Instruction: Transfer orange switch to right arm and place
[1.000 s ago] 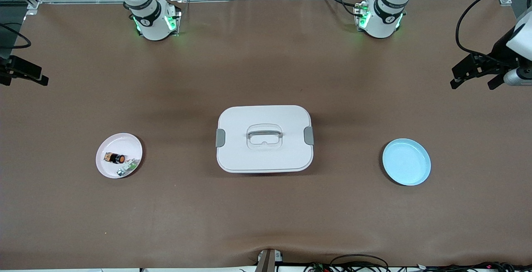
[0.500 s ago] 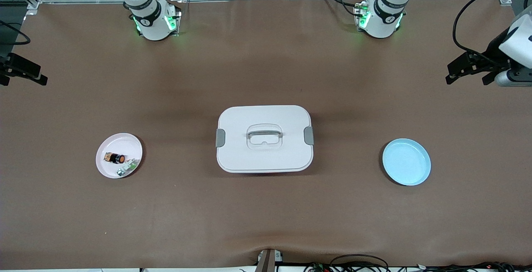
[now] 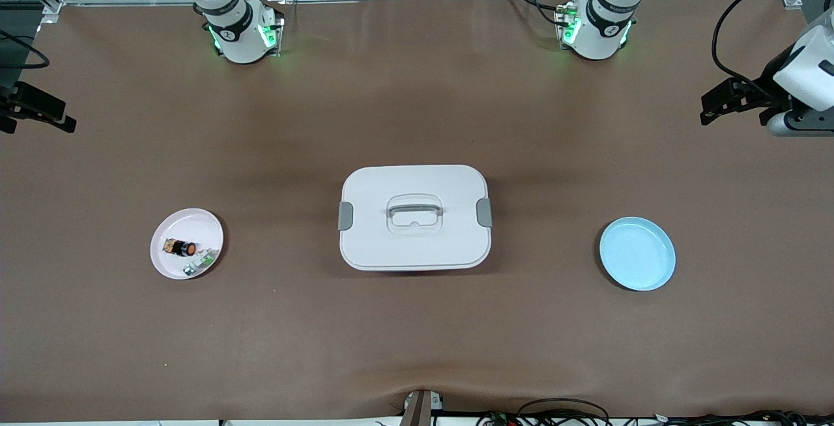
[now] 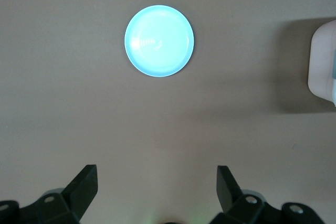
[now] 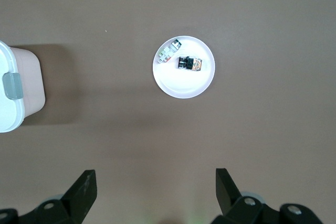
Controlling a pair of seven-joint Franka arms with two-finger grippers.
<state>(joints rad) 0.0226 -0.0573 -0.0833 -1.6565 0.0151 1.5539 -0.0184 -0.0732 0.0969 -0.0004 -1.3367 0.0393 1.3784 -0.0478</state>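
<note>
The orange switch (image 3: 183, 247) lies on its side in a pale pink plate (image 3: 171, 263) toward the right arm's end of the table (image 3: 417, 335), close beside a small green-and-white part (image 3: 202, 260). Both arms wait high at the table's ends, the left claw (image 4: 156, 188) and right claw (image 5: 154, 188) each spread wide and empty. The switch looks light, hard and easily knocked, so a pinch across its stubby black body seems safest.

Brown table (image 3: 417, 335), white lidded box (image 3: 414, 217) mid-table, pink plate (image 3: 171, 263), blue plate (image 3: 637, 253)
</note>
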